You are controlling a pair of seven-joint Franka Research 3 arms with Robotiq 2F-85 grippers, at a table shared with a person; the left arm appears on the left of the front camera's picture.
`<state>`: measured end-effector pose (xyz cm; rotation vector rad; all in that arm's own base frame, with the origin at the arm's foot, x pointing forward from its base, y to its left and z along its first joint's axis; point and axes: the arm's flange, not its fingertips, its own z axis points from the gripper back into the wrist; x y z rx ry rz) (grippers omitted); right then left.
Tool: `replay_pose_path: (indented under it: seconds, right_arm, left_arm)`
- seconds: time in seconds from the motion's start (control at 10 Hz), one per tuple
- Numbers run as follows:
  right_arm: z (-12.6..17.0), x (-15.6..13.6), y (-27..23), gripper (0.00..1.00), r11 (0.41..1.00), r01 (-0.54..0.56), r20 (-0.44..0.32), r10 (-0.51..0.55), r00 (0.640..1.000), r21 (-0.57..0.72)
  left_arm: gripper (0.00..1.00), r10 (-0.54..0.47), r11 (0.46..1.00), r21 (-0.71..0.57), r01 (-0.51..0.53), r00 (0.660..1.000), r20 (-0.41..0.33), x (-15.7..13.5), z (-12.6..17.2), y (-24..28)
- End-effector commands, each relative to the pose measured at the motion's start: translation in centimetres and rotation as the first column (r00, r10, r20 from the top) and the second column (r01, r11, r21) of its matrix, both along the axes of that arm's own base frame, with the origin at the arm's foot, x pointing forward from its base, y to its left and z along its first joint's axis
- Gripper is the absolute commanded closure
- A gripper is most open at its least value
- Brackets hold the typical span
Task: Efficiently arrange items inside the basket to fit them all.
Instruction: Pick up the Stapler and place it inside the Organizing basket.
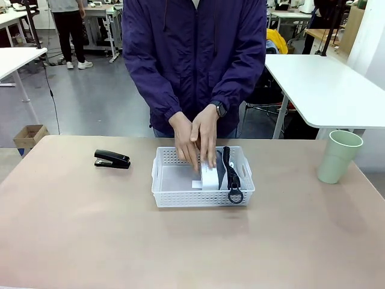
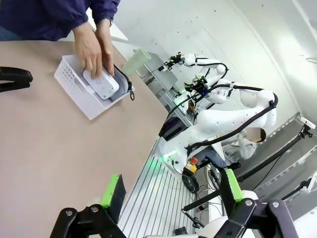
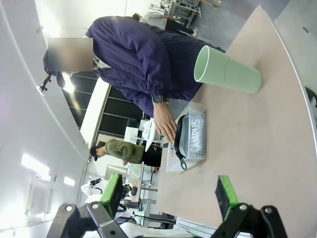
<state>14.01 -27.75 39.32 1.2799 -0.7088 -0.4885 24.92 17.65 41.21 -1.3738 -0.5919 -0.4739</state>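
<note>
Left of the basket (image 1: 180, 197), the black stapler (image 1: 112, 159) lies lengthwise left-right, nearer your left hand (image 2: 171, 181), which gapes wide and empty.

This looks like a lab or workshop; white work tables (image 1: 328, 87) stand on a bare grey floor (image 1: 96, 102); a cable (image 1: 51, 90) hangs down; a cardboard box (image 1: 29, 137) sits beside.

The right gripper (image 3: 168, 198) hung at six o'clock, its green pads (image 3: 113, 192) spread wide with nothing between them. Toward twelve o'clock from it, the white basket (image 3: 197, 140) sat on the table (image 3: 267, 148) with the grey pouch (image 3: 182, 133) inside. A person's hand (image 3: 166, 125) reached into the basket just beside the pouch. The pale green cup (image 3: 230, 74) stood apart, at one o'clock from the basket.
</note>
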Motion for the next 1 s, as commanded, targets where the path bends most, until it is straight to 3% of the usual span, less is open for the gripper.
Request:
replay_pose_path:
  seconds: [0.0,0.7,0.8,0.9]
  right_arm:
    - [0.2,0.0,-0.2,0.0,1.0,0.011,0.037,-0.011,0.999,-0.004]
    - [0.2,0.0,-0.2,0.0,1.0,0.011,0.037,-0.011,0.999,-0.004]
    - [0.0,0.0,0.0,0.0,1.0,0.0,0.0,0.0,1.0,0.0]
    - [1.7,1.3,2.0,0.0,0.994,-0.033,-0.014,0.031,0.999,-0.106]
  left_arm:
    - [0.0,0.002,1.0,0.0,-0.002,1.0,-0.006,-0.3,0.0,-0.1]
    - [0.0,0.002,1.0,0.0,-0.002,1.0,-0.006,-0.3,0.0,-0.1]
    - [0.0,0.002,1.0,0.0,-0.002,1.0,-0.006,-0.3,0.0,-0.1]
    - [0.0,0.002,1.0,0.0,-0.002,1.0,-0.006,-0.3,0.0,-0.1]
